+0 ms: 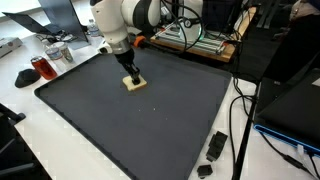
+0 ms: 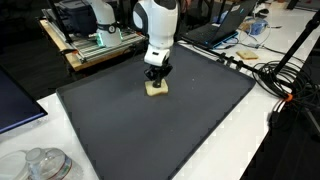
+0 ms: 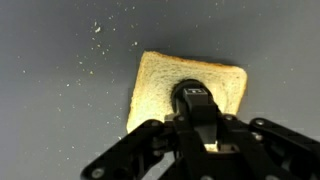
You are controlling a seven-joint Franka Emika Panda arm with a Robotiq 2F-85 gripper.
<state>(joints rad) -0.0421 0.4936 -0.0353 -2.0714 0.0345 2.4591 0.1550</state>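
the claw is drawn in narrow, its two tips a little apart with something, most likely the bread, between them, and it points straight down onto a slice of bread. the slice lies flat on the dark mat that covers most of the desk, a little toward the far side of the mat's middle in both exterior views, well apart from every edge. in an exterior view the claw stands upright over the slice of bread, and the wrist view puts the tips right of the slice's middle, touching or nearly touching the crumb. a few crumbs are scattered on the mat beyond the slice. a red can and some black plugs sit off the mat, well clear. judged from this, the work in hand is a hold from above with the tips a little apart, and doing it well likely means a light squeeze: bread is soft, so too much pressure would dent or tear it, while too little would let the tips skid across the surface. keeping the tips vertical would help the slice respond as one piece instead of pivoting, though the contact sits off-centre. the mat looks grippy, so slow, even motion seems wise.
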